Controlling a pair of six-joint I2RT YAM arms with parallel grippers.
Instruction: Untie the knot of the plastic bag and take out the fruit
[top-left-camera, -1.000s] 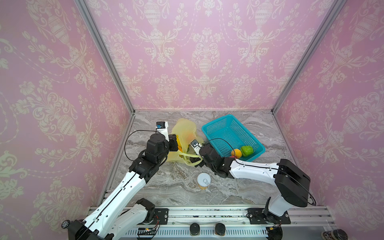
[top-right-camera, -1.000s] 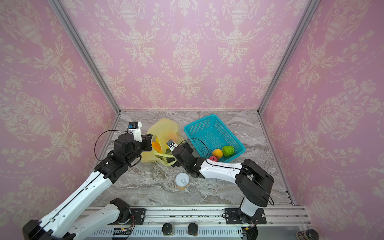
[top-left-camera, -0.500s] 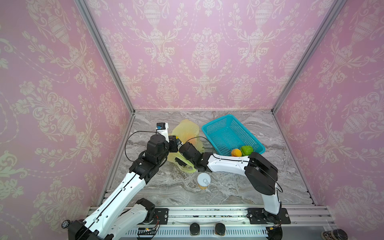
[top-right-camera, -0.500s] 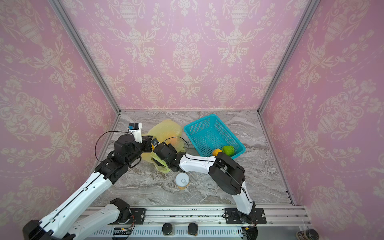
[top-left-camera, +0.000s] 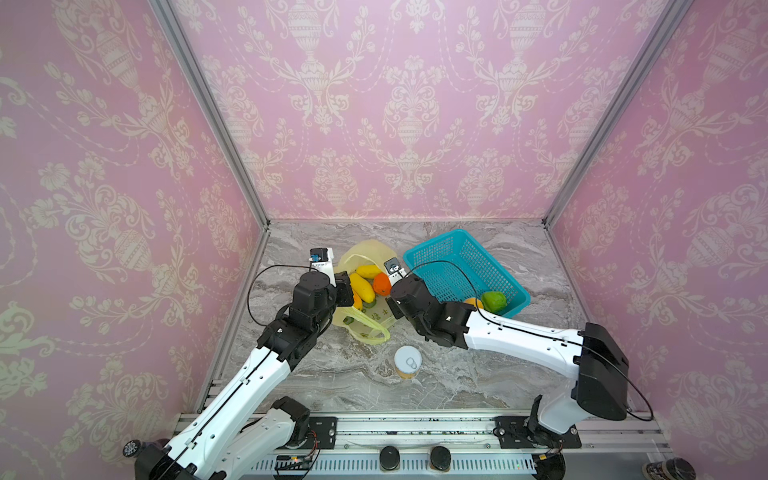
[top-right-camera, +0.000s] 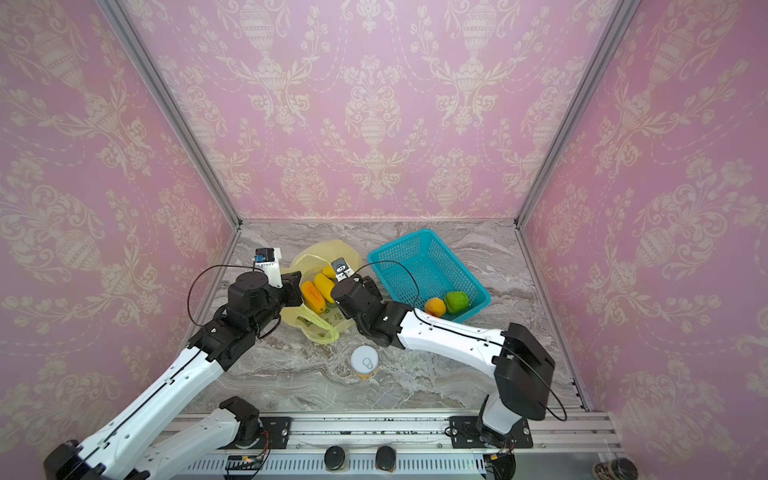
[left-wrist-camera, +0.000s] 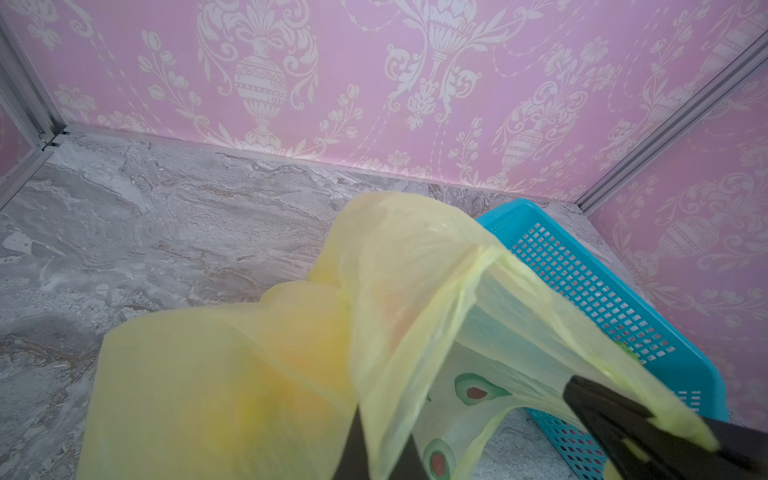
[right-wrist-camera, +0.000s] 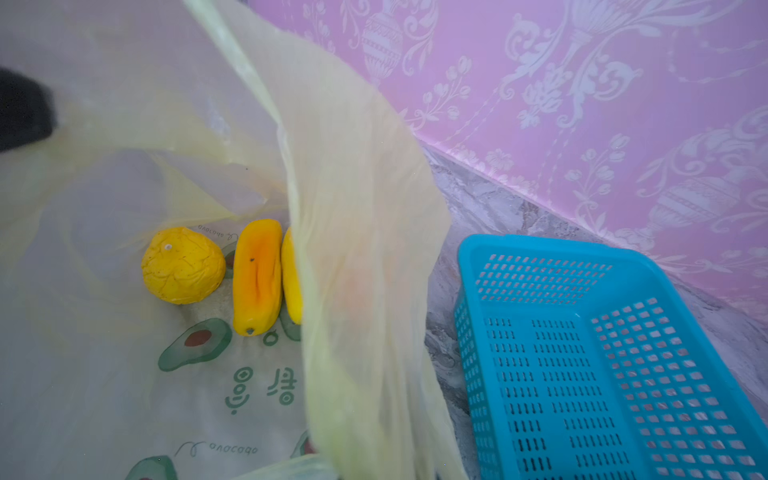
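While two robot arms hold a thin yellow plastic bag (top-left-camera: 366, 251) open on a marble-patterned table (top-left-camera: 478, 374), the fruit (top-left-camera: 360, 287) lies in plain sight inside it. The left gripper (top-left-camera: 347, 291) is clamped shut on the bag's left rim; the left wrist view shows the film pinched between its black fingers (left-wrist-camera: 357, 457). The right gripper (top-left-camera: 390, 293) is closed as well, on the opposite rim. Its fingers do not show in the right wrist view, but the stretched film runs straight down toward them.

Seen from the right wrist, a wrinkled yellow lemon (right-wrist-camera: 183, 266) sits on the bag's printed floor beside a yellow-orange oblong piece (right-wrist-camera: 255, 278), which touches a second yellow piece (right-wrist-camera: 291, 282) half hidden by the film. In a top view an orange piece (top-left-camera: 381, 284) lies just beside the right gripper. The bag's bright-yellow handle strips (top-left-camera: 372, 330) trail in a loose loop toward the front of the table.

A turquoise basket (top-left-camera: 434, 244) stands just right of the bag, with a green piece (top-left-camera: 493, 300) and an orange-yellow piece (top-left-camera: 471, 302) in its near corner. A white-lidded can (top-left-camera: 408, 362) stands upright in front of the bag, apart from it.
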